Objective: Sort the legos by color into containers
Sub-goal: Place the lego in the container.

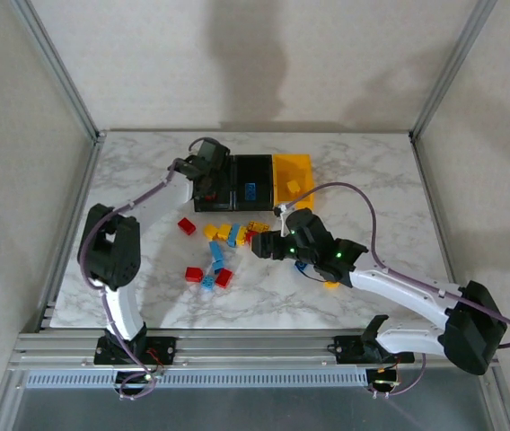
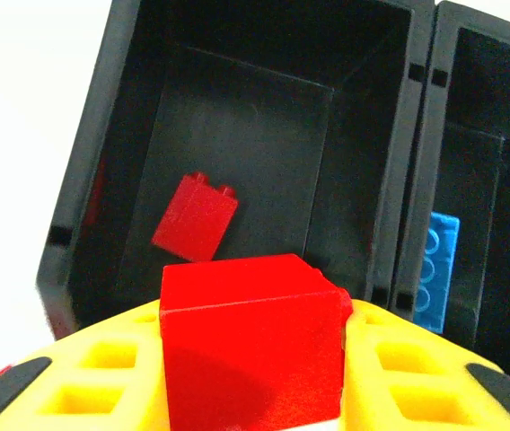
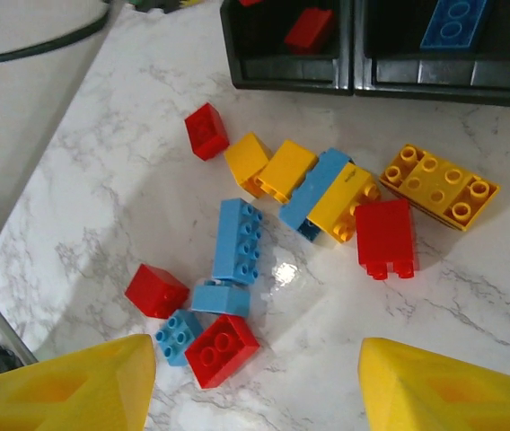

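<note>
Left gripper point(image 2: 253, 382) clamps a red brick point(image 2: 250, 332) above the left black bin point(image 2: 246, 126). The wrist view shows a second red brick point(image 2: 196, 218) inside it and a blue brick point(image 2: 436, 269) in the middle bin point(image 2: 484, 153). Right gripper point(image 3: 255, 395) hangs open, empty, over loose legos point(image 3: 327, 193) on the tabletop point(image 3: 102, 180). The top view adds the yellow bin point(image 1: 291, 169).

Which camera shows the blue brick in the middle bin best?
Right wrist: the blue brick is large, studs clear, though cropped. Left wrist shows most of it, one long side behind a bin wall; top external, a tiny speck.
</note>
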`<state>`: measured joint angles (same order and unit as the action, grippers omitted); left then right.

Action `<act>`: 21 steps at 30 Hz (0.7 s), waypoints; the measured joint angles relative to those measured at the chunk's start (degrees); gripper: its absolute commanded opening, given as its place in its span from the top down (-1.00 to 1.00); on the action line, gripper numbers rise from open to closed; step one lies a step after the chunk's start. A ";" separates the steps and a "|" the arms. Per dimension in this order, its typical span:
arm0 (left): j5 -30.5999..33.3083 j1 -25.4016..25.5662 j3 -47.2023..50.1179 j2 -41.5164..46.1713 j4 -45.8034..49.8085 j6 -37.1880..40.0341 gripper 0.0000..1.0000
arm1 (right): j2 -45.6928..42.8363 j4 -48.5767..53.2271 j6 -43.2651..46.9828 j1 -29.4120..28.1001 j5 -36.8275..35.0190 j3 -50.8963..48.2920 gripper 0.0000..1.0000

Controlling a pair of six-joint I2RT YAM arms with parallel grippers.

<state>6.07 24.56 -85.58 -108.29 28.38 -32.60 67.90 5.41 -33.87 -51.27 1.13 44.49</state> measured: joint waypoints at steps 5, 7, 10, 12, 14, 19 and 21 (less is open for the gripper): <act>-0.07 -0.63 -4.98 -5.46 1.05 0.31 0.42 | -0.74 0.20 -0.42 0.00 -0.37 -0.39 -0.23; -0.07 -0.83 -6.60 -7.30 1.62 0.31 0.38 | -0.90 0.52 -0.50 0.00 -0.79 -0.81 -0.23; -0.07 -1.07 -8.79 -9.84 2.16 0.31 0.36 | -1.03 1.31 -0.52 0.00 -1.33 -0.94 -0.23; -0.17 -1.22 -9.70 -11.06 2.38 0.31 0.36 | -1.36 1.51 -0.70 -0.02 -1.55 -1.03 -0.23; -0.24 -1.38 -10.01 -11.80 2.38 0.28 0.35 | -1.97 1.55 -0.90 0.00 -1.62 -1.29 -0.23; -0.24 -1.97 -10.01 -12.63 2.62 0.26 0.26 | -3.34 2.12 -1.36 -0.02 -2.27 -1.77 -0.23; -0.24 -2.16 -10.01 -12.63 2.78 0.22 0.17 | -3.65 2.14 -1.40 -0.02 -2.67 -1.77 -0.23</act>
<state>5.82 22.39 -95.59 -120.92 31.16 -32.38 64.25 7.55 -35.27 -51.29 -1.54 42.72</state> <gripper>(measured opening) 0.386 0.614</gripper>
